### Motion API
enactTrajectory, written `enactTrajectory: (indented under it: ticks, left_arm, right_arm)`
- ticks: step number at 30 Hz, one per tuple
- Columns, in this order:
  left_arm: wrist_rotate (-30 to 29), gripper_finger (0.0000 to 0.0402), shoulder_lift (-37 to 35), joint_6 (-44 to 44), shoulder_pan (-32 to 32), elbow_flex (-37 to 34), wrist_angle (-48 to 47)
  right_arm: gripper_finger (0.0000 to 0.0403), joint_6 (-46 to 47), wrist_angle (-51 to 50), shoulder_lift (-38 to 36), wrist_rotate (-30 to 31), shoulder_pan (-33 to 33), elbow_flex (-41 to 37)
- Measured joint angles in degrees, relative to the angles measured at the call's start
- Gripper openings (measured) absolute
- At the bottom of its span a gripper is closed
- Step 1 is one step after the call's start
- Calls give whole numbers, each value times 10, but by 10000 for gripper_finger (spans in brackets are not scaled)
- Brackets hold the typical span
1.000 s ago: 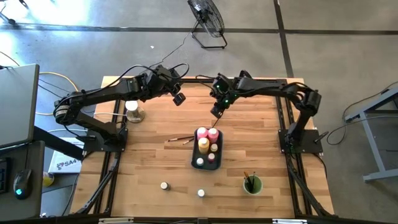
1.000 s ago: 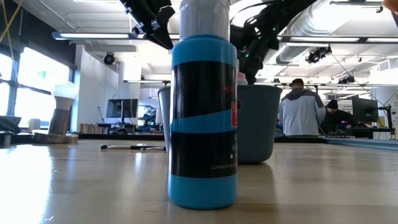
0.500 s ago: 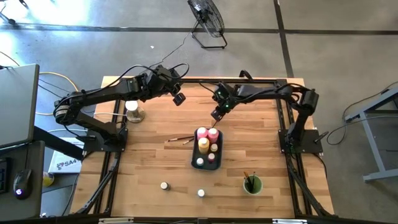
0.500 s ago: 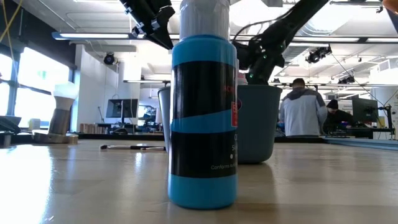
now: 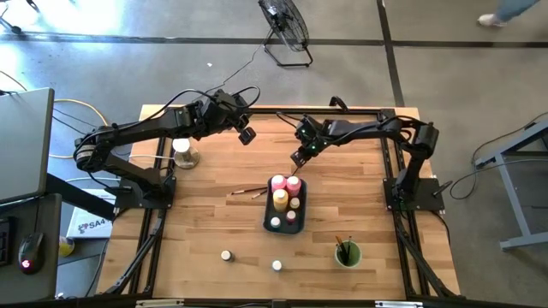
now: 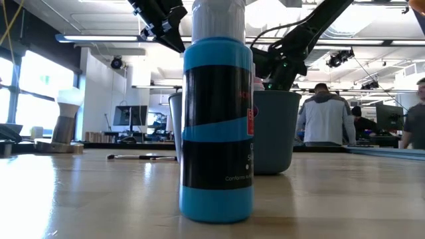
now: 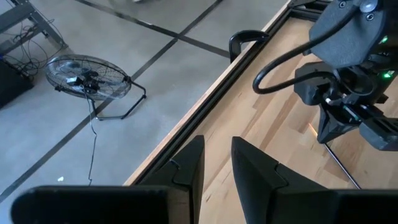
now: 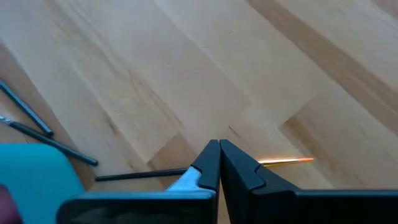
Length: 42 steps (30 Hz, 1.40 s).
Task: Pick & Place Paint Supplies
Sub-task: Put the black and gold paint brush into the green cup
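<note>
Table [image 5: 205,222]: layout is the same as a second ago, only the right arm has moved.

Right arm: its links have swung in over the last second, and the tip has come down close to the table. The right gripper [image 5: 298,156] hangs just behind the tray's far end. Its fingers are pressed together on a thin brush [image 8: 137,177]; the shaft sticks out on both sides of the tips and is clear of the wood.

Left arm: hasn't moved. The left gripper [image 5: 246,135] is parked high near the back edge, with a narrow gap between its fingers and nothing in it.

Tray [image 5: 266,226]: mid-table. It holds two pink bottles [image 5: 277,182], a yellow bottle [image 5: 281,198] and a few jars.

Cup [image 5: 348,254]: front right, already has brushes standing in it.

Still loose: two jars [image 5: 226,255] near the front edge, well apart from the tray, and a couple of brushes [image 5: 248,191] on the wood just left of it.

My read is that the pick is still under way and the arm hasn't started to carry. The cup is the likely drop, since brushes are already there, which means a long move across the tray. The risk is the thin shaft pivoting in the pinch or clipping a bottle cap on the way. The loose jars and brushes come after that.
</note>
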Motion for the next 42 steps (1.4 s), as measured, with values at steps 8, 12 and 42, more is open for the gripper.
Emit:
enactTrajectory:
  ticks: [8,12,42]
  left_arm:
    - [0,77,0,0,0,0,0]
    - [0,77,0,0,0,0,0]
    - [0,77,0,0,0,0,0]
  right_arm:
    - [2,2,2,12,-30,4,0]
    - [2,-1,2,28,-22,13,0]
    - [2,-158,-197,22,-83,-1,1]
